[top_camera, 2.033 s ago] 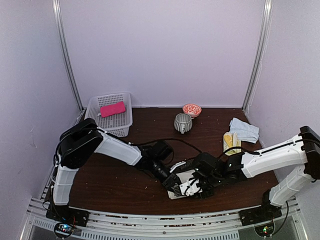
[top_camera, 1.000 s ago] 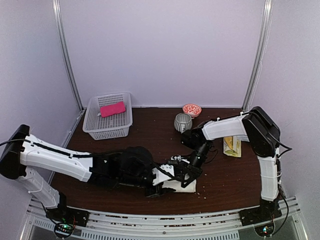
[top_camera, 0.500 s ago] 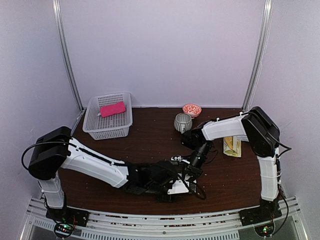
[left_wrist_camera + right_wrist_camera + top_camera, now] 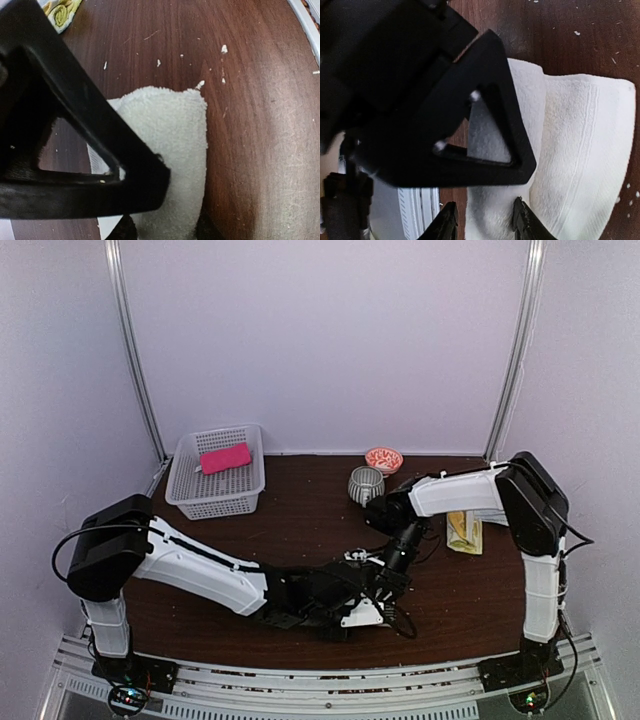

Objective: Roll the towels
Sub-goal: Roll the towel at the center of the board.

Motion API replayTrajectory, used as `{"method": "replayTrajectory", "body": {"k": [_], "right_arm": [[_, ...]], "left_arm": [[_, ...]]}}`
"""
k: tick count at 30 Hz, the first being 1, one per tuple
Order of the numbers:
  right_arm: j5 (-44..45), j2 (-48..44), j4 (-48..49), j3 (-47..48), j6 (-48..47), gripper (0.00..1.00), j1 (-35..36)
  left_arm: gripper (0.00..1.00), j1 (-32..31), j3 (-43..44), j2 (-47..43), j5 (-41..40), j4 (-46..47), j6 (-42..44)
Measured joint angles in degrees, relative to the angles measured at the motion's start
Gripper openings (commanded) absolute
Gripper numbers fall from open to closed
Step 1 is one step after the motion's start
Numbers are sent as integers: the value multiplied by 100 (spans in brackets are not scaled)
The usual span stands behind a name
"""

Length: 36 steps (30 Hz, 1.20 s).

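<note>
1. Two grippers now crowd over the white towel [image 4: 580,150] near the front edge of the table [image 4: 300,530]. A second ago more of the cloth showed.
2. The right gripper [image 4: 487,225] stands narrowly apart around the rolled end, with a slim gap on one side. It looks loosened.
3. The left gripper [image 4: 162,232] straddles the towel's other end; I cannot tell whether it pinches.
4. The roll seems half made, with a flat flap left.
5. The pink towel [image 4: 225,457] stays in the basket [image 4: 190,490], and the yellow towel [image 4: 462,530] is unmoved.
</note>
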Motion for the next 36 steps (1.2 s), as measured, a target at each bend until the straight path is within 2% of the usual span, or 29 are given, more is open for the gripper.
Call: {"method": "replayTrajectory", "body": {"k": [3, 8, 14, 21, 27, 32, 36], "right_arm": [[190, -496, -11, -133, 81, 38, -72], [542, -1095, 186, -374, 490, 26, -444], [1364, -911, 730, -896, 997, 18, -415], [1921, -560, 1056, -787, 1375, 15, 0], [1930, -398, 1056, -531, 1521, 17, 46], [1897, -424, 1036, -505, 1528, 29, 0], [1897, -678, 962, -302, 1508, 35, -398]], "left_arm": [[27, 0, 26, 0, 39, -61, -105], [26, 0, 39, 0, 131, -170, -302], [25, -2, 181, 0, 216, -457, -518], [25, -74, 579, 0, 396, -1222, -664], [24, -79, 796, 37, 734, -1578, -857], [24, -22, 1062, 345, 1019, -1655, -1143], [24, 129, 1080, 385, 1460, -1574, -1399]]}}
